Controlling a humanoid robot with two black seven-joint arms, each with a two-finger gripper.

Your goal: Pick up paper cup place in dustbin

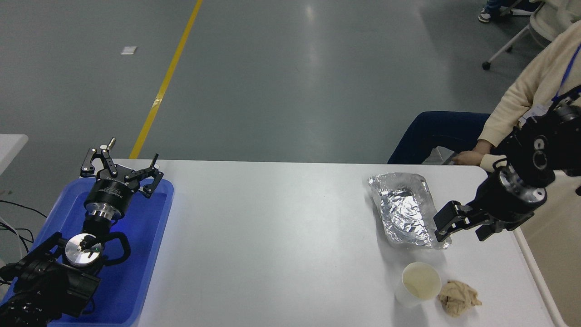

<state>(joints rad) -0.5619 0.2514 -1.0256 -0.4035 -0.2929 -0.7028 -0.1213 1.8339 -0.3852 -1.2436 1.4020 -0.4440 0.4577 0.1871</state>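
The paper cup point(418, 284), white with a cream inside, stands upright near the table's front right. My right gripper point(464, 226) is open and empty. It hovers at the near right end of the silver foil tray point(405, 208), a short way behind the cup and apart from it. The beige dustbin point(561, 254) shows partly past the table's right edge, with its pale rim along that edge. My left gripper point(123, 162) is open and parked over the blue tray point(140, 254) at the lower left.
A crumpled brown paper wad point(458, 297) lies right beside the cup on its right. A seated person in a cream sleeve rests a hand point(467, 157) at the table's far right corner, just behind my right arm.
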